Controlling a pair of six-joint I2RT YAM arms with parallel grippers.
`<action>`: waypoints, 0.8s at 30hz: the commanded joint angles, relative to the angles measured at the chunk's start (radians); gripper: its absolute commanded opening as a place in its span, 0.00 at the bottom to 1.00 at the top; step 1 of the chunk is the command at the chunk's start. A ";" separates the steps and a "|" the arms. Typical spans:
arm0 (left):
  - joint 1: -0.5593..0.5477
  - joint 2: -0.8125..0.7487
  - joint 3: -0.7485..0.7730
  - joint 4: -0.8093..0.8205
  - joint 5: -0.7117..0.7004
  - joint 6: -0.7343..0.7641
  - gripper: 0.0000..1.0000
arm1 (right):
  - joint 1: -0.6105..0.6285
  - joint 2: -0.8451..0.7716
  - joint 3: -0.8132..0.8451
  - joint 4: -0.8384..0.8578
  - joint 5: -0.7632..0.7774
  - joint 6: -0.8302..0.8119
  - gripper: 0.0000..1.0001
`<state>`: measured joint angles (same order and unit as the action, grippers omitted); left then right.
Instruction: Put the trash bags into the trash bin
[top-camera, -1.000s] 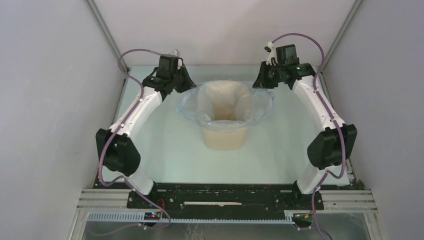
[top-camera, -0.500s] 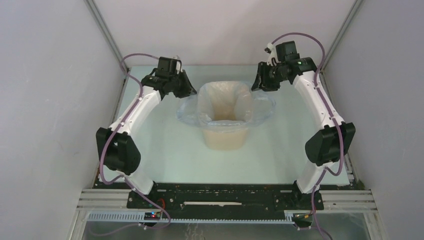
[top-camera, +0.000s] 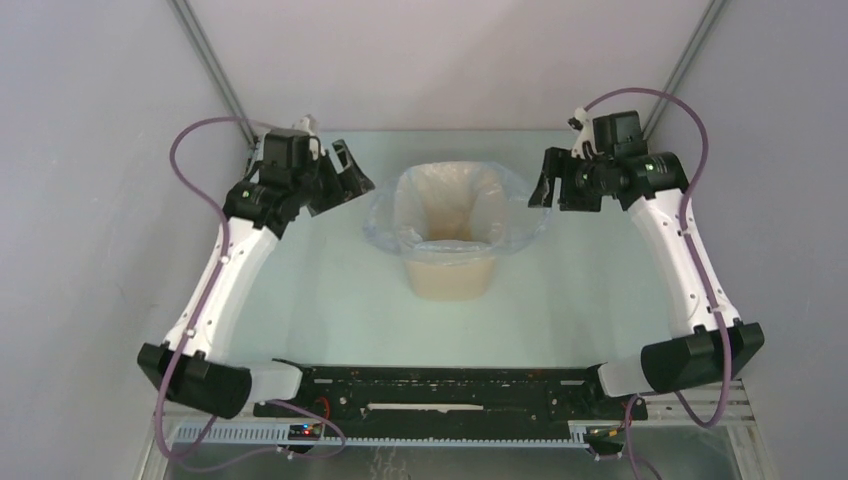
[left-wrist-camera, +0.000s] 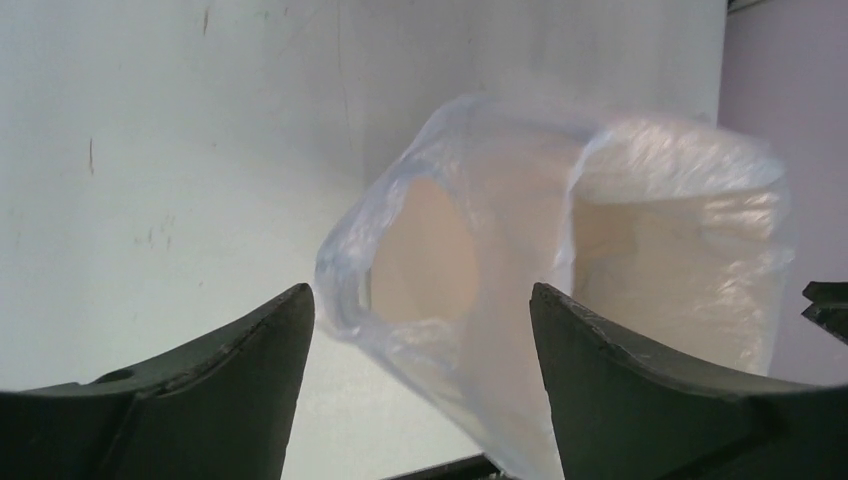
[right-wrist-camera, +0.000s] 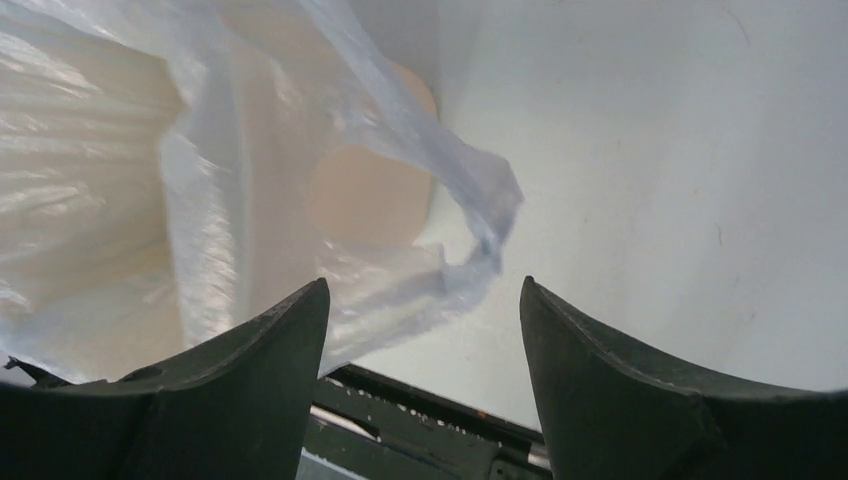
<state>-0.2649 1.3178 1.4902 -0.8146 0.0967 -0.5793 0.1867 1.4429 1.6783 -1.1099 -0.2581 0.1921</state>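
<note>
**Bag seated in bin, both arms clear**

Pale-blue trash bag (top-camera: 381, 222) lines the trash bin (top-camera: 450, 278) at table (top-camera: 330, 300) centre, mouth folded over the rim. Flanking it, just apart: left gripper (top-camera: 350, 175) on its left, right gripper (top-camera: 543, 185) on its right. Both are spread, holding nothing, and equally near. Only the wrist views resolve the handle loops (left-wrist-camera: 340, 295) hanging outside the walls.

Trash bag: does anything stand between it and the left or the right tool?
Nothing visible does. The trash bag lines the trash bin, its edge draped outside; the left tool and right tool stand open on either side, apart from it.
</note>
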 joint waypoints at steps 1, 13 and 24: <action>0.010 -0.066 -0.172 0.033 0.007 -0.073 0.84 | -0.039 -0.065 -0.148 0.079 -0.018 -0.003 0.78; 0.038 0.038 -0.440 0.247 0.113 -0.217 0.67 | -0.041 0.039 -0.304 0.254 -0.126 0.095 0.43; -0.030 0.220 -0.508 0.442 0.234 -0.277 0.21 | 0.007 0.191 -0.438 0.444 -0.315 0.165 0.24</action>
<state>-0.2562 1.5093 0.9939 -0.4599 0.2924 -0.8398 0.1764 1.6138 1.2354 -0.7567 -0.5022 0.3172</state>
